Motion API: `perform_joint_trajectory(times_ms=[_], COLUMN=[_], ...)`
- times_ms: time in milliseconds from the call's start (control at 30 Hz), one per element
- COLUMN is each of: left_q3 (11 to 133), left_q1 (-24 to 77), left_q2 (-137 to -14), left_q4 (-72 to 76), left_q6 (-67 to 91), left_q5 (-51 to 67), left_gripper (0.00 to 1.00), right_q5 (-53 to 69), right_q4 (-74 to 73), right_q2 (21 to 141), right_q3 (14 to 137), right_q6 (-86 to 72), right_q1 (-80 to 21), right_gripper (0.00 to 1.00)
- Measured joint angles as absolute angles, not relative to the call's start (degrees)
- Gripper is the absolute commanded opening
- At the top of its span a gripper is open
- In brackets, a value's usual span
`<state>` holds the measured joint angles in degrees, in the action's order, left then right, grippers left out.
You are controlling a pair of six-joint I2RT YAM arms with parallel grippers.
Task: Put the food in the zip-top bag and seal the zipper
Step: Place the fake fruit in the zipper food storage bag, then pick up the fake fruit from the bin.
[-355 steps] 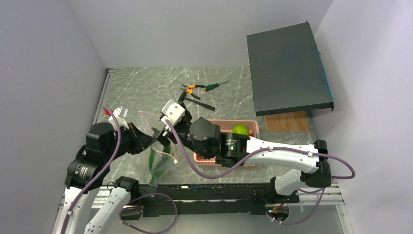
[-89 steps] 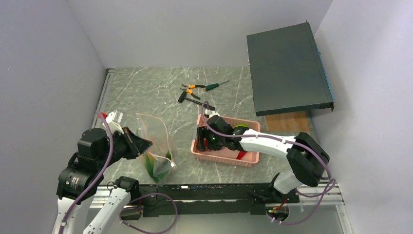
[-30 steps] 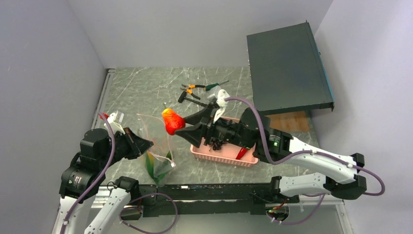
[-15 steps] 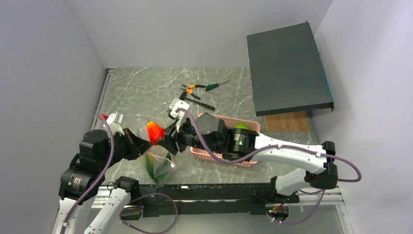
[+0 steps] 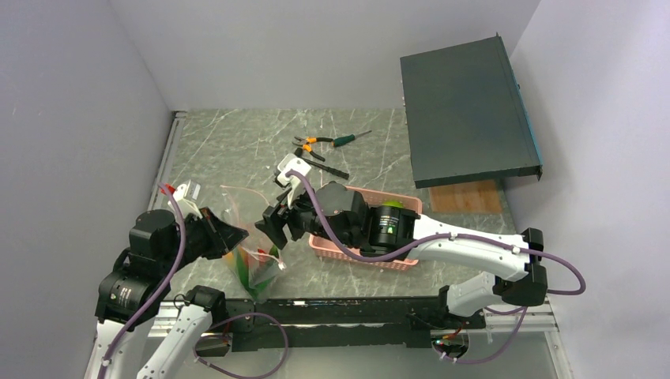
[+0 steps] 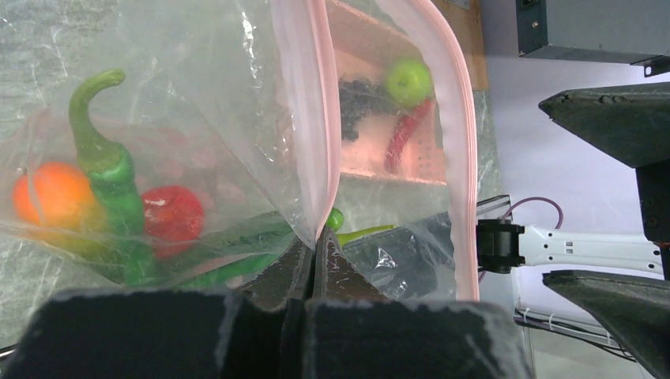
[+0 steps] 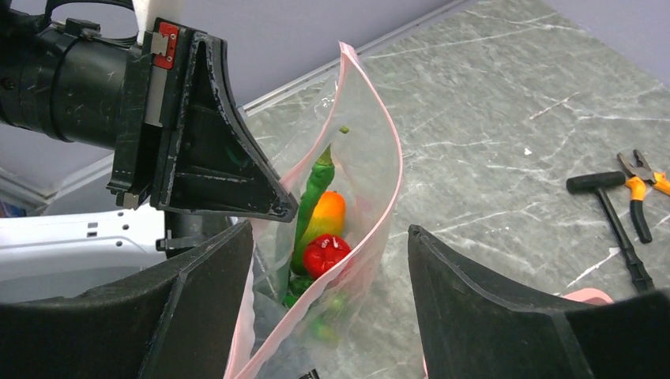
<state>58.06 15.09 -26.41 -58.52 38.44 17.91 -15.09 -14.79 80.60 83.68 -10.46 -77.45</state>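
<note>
Currently my left end effector point(image 6: 314, 251) is clamped tight on the zip-top bag point(image 6: 197, 95) rim; right end effector point(image 7: 325, 235) gapes empty above. Lowest food point(image 7: 337, 303) blurred.

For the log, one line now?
left tool shut on zip-top bag | right tool open above it | red fruit bagged | apple, chilli, grapes in basket
</note>
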Motion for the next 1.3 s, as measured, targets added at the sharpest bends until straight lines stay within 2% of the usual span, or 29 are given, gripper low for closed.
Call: perform_joint_trajectory(times_ms=[433, 833, 1100, 1300], left_q3=[58.17, 58.19, 58.19, 58.19], left_q1=[15.09, 15.09, 15.09, 15.09], left_q2=[-28.36, -29.56, -30.20, -30.20], left_q4=[-58.08, -57.89, -58.00, -58.15], left_q6=[38.37, 37.54, 37.06, 36.69], left_q5=[18.13, 18.44, 18.72, 18.72], left_gripper=[0.00, 0.00, 0.00, 0.00], right_q5=[-21.12, -33.65, -38.15, -41.58], right_q4=[-14.83, -9.28, -8.43, -15.49], right_q2=[73.93, 65.32, 60.38, 62.57], right_q3=[78.89, 69.78, 60.16, 54.37], right_q6=[-9.54, -5.15, -13.02, -22.46], right_q1=[-77.45, -76.44, -66.85, -59.64], right_gripper=[0.72, 0.82, 0.84, 0.93])
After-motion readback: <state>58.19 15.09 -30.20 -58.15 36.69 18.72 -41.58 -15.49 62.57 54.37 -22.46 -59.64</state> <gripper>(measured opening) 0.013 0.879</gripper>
